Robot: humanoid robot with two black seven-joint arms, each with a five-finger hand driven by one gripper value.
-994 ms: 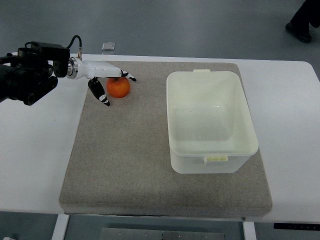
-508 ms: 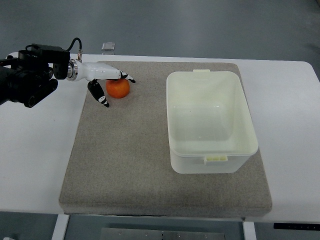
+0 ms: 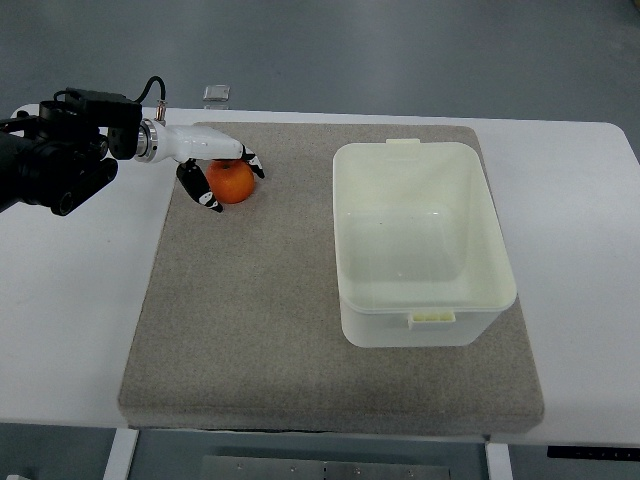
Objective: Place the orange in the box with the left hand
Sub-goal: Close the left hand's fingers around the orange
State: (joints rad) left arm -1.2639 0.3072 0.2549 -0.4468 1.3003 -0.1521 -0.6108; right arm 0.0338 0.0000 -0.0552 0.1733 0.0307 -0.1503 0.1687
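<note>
A white table carries everything. A large grey mat lies flat on the table and covers most of its middle. On the mat, a white box stands at the right side, and an orange rests near the far left corner of the mat.

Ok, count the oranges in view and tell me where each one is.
1. The orange sits on the grey mat near its far left corner, with the left hand closing around it. The box looks empty.
</note>
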